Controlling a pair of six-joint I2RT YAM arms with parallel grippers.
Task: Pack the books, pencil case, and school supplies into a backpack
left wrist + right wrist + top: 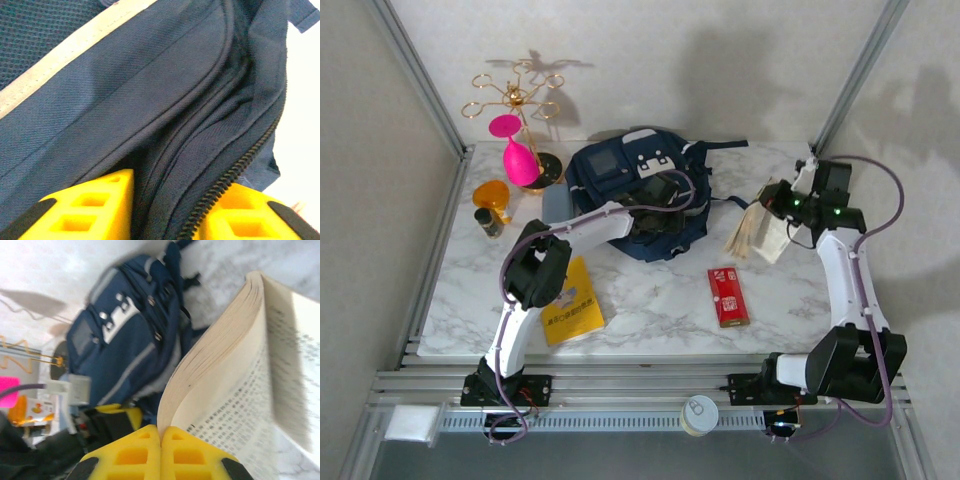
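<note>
Backpack lies by the middle of the far edge of the surface, and our left gripper is at its mouth with fingers apart and the zip edge between them, so we think the mouth could flop shut. Our right gripper is closed tight on a thin bit of the open book above the right side, so it may tear or drop, and the left arm lies across the way in. The yellow book and red pack lie toward the near edge, and a pink glass is by the far left corner.
</note>
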